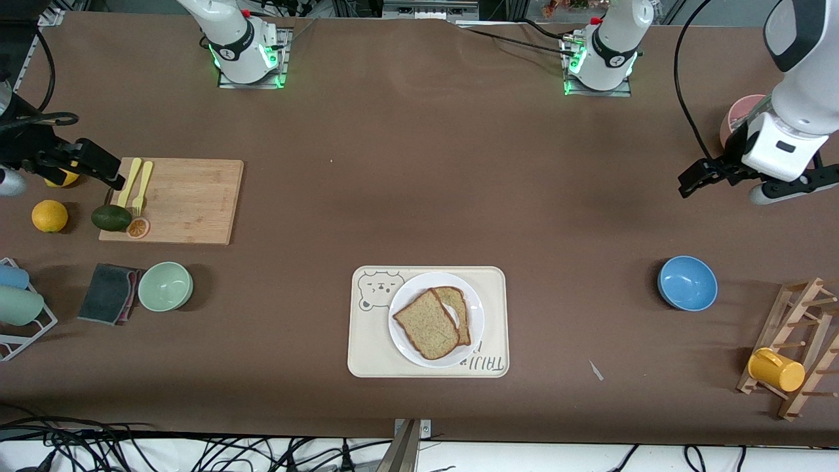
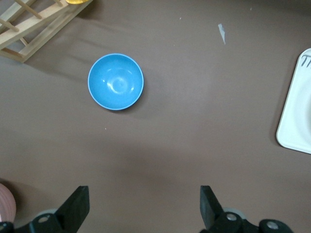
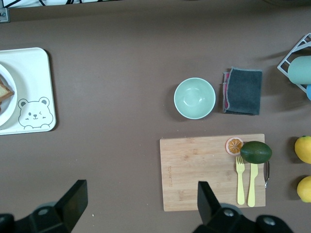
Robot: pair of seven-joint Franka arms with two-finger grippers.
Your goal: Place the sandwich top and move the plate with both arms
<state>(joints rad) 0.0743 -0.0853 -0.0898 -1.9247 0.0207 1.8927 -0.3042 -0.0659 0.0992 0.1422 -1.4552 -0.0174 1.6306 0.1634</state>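
At the right arm's end of the table a wire rack (image 1: 19,314) holds pale blue and green cups. Near it lie 2 yellow citrus fruits (image 1: 50,216), and the right gripper (image 1: 105,174) hangs over the edge of a wooden cutting board (image 1: 190,200), jaws spread wide with nothing between them. On that board sit an avocado (image 1: 111,217), a dried orange slice (image 1: 137,227) and a yellow fork and knife (image 1: 139,183). Nearer the front camera than the board are a dark folded cloth (image 1: 108,293) and, just beside it, a mint-green bowl (image 1: 165,286).

In the middle, a cream bear-print tray (image 1: 367,341) carries the plate (image 1: 419,354). The sandwich top (image 1: 426,324) lies on the plate, resting skewed over a second slice (image 1: 459,308) whose white filling shows at the uncovered edge.

Toward the left arm's end, a blue bowl (image 1: 687,282) stands alone on the brown table (image 1: 419,164). The left gripper (image 1: 704,176) hangs over bare table next to a pink cup (image 1: 737,118), its jaws also released and empty; the left wrist view shows both fingers (image 2: 77,206) standing well apart, with the blue bowl below. Nearest the table's end is a wooden peg rack (image 1: 796,347) with a yellow mug (image 1: 777,370) hung on it. Both arms are clear of the plate.
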